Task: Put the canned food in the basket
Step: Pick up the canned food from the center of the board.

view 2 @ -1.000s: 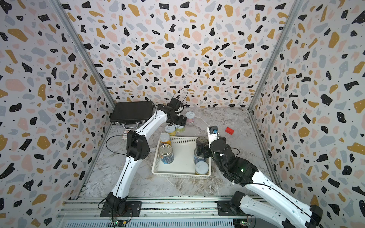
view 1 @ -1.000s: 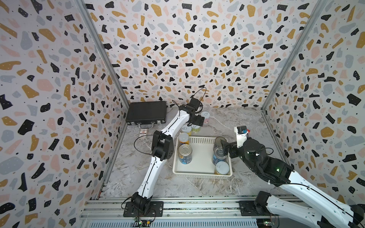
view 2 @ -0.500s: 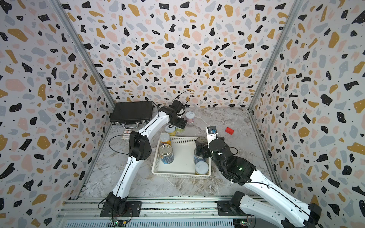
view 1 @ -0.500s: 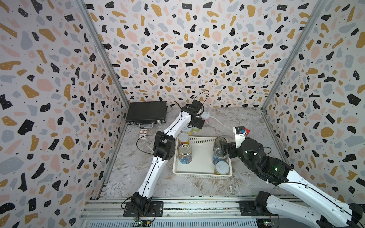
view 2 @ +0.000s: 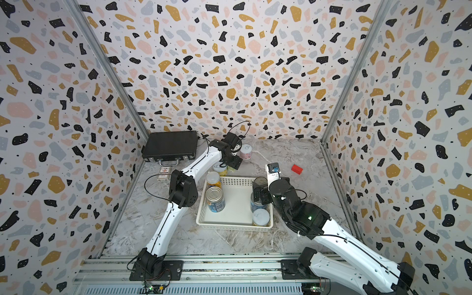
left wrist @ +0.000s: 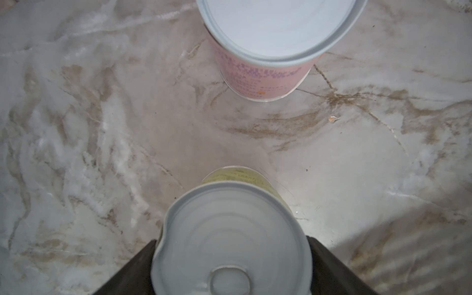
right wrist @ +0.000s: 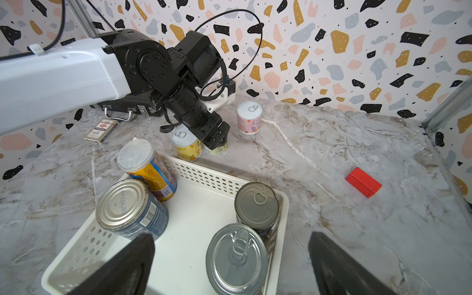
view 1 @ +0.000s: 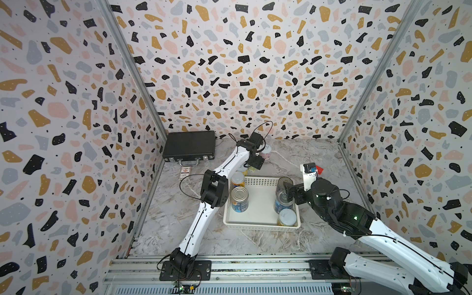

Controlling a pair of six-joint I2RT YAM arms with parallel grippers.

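The white basket [view 1: 258, 222] [view 2: 229, 224] [right wrist: 204, 173] holds several cans of the canned food, among them an orange-yellow one [right wrist: 146, 168] and a blue one [right wrist: 130, 207]. Behind the basket, on the marble, my left gripper [view 1: 256, 163] [view 2: 235, 163] is starting to close around a pale green can [left wrist: 229, 242] [right wrist: 219, 150], a finger on each side. A yellow can [right wrist: 186, 145] stands right beside it, and a pink can [left wrist: 265, 76] [view 1: 265, 152] farther back. My right gripper [right wrist: 229, 236] [view 1: 288, 191] hangs open over the cans at the basket's right side, touching nothing.
A black briefcase [view 1: 189, 146] lies in the back left corner, with a flat card packet [view 1: 184, 172] in front of it. A small red block [view 2: 297, 169] [right wrist: 364, 182] rests on the marble to the right of the basket. Patterned walls close in three sides.
My left gripper's jaws have just begun to close from wide open around the green can. The right arm has barely moved and stays open.
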